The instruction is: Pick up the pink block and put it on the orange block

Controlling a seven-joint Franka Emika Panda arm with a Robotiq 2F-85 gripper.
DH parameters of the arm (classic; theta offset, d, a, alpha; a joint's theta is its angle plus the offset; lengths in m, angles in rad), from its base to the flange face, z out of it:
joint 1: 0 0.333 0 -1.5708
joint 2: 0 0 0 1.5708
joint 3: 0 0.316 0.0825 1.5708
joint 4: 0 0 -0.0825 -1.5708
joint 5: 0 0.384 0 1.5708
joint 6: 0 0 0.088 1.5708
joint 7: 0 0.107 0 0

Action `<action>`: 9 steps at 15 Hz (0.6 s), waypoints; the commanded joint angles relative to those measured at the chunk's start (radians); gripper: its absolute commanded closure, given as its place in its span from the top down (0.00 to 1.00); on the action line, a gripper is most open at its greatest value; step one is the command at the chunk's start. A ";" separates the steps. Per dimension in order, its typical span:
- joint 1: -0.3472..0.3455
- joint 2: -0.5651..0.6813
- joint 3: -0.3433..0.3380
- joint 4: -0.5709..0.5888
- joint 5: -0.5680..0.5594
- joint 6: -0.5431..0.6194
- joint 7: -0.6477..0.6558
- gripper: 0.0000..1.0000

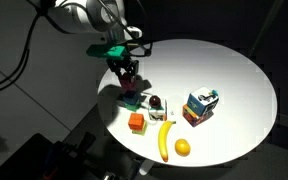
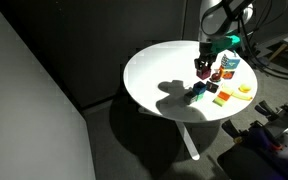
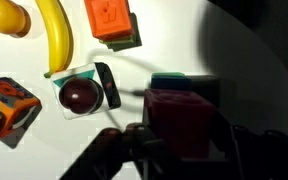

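In the wrist view the pink block (image 3: 184, 118) sits between the dark fingers of my gripper (image 3: 184, 140), which is shut on it. In both exterior views the gripper (image 1: 128, 74) (image 2: 203, 68) hangs a little above the white round table (image 1: 234, 70), near its edge. The pink block (image 1: 131, 88) shows at the fingertips. The orange block (image 1: 136, 122) (image 3: 109, 18) lies on a yellow-green block nearer the edge, apart from the gripper. A teal-blue cube (image 1: 134, 101) (image 3: 174, 80) lies just under and beside the held block.
A banana (image 1: 165, 140) (image 3: 54, 35) and a round orange fruit (image 1: 182, 147) (image 3: 4, 15) lie near the orange block. A dark red ball on a white holder (image 3: 79, 95) and a multicoloured box (image 1: 201, 104) (image 3: 4, 108) stand further in.
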 commanded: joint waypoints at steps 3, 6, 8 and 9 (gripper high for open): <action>-0.036 -0.108 0.004 -0.093 0.005 -0.029 -0.061 0.31; -0.054 -0.145 0.001 -0.135 0.008 -0.031 -0.082 0.31; -0.069 -0.165 -0.003 -0.161 0.010 -0.033 -0.102 0.31; -0.078 -0.172 -0.006 -0.174 0.011 -0.033 -0.114 0.31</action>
